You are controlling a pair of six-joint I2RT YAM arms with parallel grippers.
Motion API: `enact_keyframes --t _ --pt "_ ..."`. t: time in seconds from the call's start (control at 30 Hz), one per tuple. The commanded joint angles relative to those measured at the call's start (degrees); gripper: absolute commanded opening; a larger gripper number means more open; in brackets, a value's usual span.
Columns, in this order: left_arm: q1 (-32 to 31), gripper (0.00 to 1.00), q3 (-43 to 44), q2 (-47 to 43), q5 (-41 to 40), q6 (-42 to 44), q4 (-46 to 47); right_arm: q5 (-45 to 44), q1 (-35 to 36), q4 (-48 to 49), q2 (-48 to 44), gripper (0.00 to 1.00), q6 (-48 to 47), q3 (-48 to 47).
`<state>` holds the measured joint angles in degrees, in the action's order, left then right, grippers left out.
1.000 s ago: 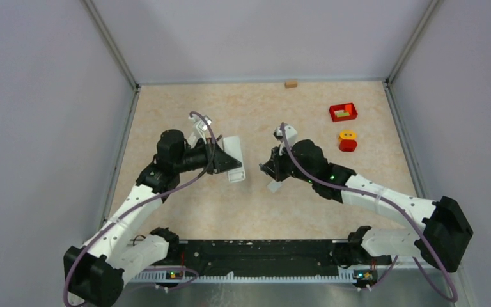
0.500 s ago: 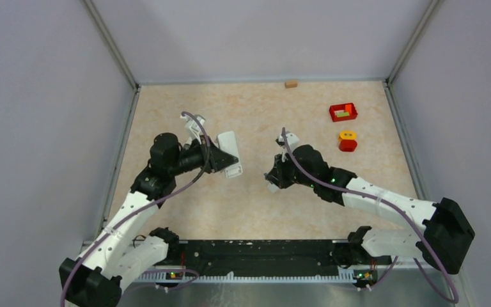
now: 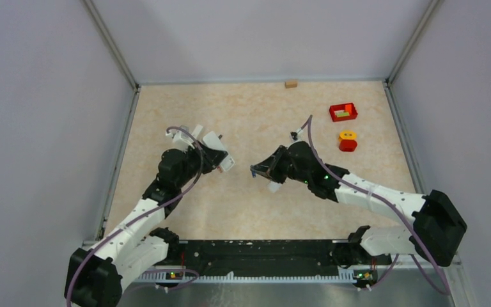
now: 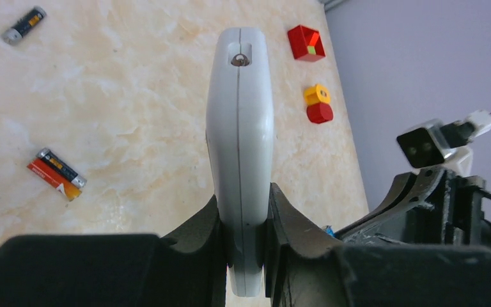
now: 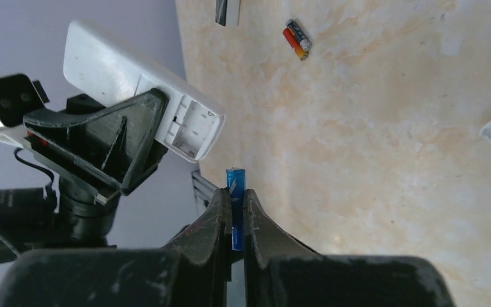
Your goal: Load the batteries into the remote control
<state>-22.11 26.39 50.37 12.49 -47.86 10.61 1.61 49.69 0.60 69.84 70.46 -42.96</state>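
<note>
My left gripper (image 4: pixel 243 214) is shut on the white remote control (image 4: pixel 240 121), seen edge-on and lifted off the table. The right wrist view shows the remote control (image 5: pixel 128 83) with its open battery compartment (image 5: pixel 192 125) facing my right gripper (image 5: pixel 233 203). That gripper is shut on a blue battery (image 5: pixel 236 188), whose tip stands a short way below the compartment, apart from it. From above, the remote (image 3: pixel 224 160) and right gripper (image 3: pixel 256 171) face each other. A pair of batteries (image 4: pixel 57 174) and a single battery (image 4: pixel 24 24) lie on the table.
A small white flat piece (image 3: pixel 273 187) lies under the right gripper. A red box (image 3: pixel 343 112) and a yellow-and-red block (image 3: pixel 347 141) sit at the back right. A wooden block (image 3: pixel 290 83) rests by the back wall. Walls enclose three sides of the table.
The left arm has drawn the remote leftward and lower, turning it. The right gripper has swung round to point left at the remote, still holding the battery.
</note>
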Motion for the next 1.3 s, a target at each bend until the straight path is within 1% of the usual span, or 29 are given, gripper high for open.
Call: enact_keyframes --t 0.0,0.2,0.3,0.43,0.7,0.77,1.0,1.27 --pt "-0.1 0.00 -0.4 0.0 -4.3 -3.2 10.0 0.2 0.0 1.8 3.3 0.00 15.7 -5.2" --pt "-0.1 0.00 0.0 0.7 -2.8 -5.4 9.5 -1.3 1.3 -3.7 6.7 0.00 23.5 -10.5" --pt "-0.2 0.00 -0.8 1.8 -2.9 -4.7 12.3 -3.2 2.0 -4.9 7.0 0.00 26.0 -12.0" --pt "-0.2 0.00 0.0 4.9 -2.2 -3.7 15.3 -2.7 2.3 -7.7 8.6 0.00 28.2 -14.6" --pt "-0.2 0.00 0.3 7.5 -1.8 -3.1 18.1 1.4 2.5 -9.8 13.8 0.00 29.8 -19.2" --pt "-0.1 0.00 0.3 7.9 -1.6 -3.0 18.4 1.8 2.6 -8.7 14.5 0.00 30.4 -19.2" --pt "-0.2 0.00 -0.4 7.6 -1.4 -3.0 19.4 2.3 2.6 -8.6 15.5 0.00 31.4 -19.5" --pt "-0.2 0.00 -0.3 7.0 -1.2 -2.8 18.4 1.5 2.5 -7.6 16.7 0.00 32.2 -20.1"
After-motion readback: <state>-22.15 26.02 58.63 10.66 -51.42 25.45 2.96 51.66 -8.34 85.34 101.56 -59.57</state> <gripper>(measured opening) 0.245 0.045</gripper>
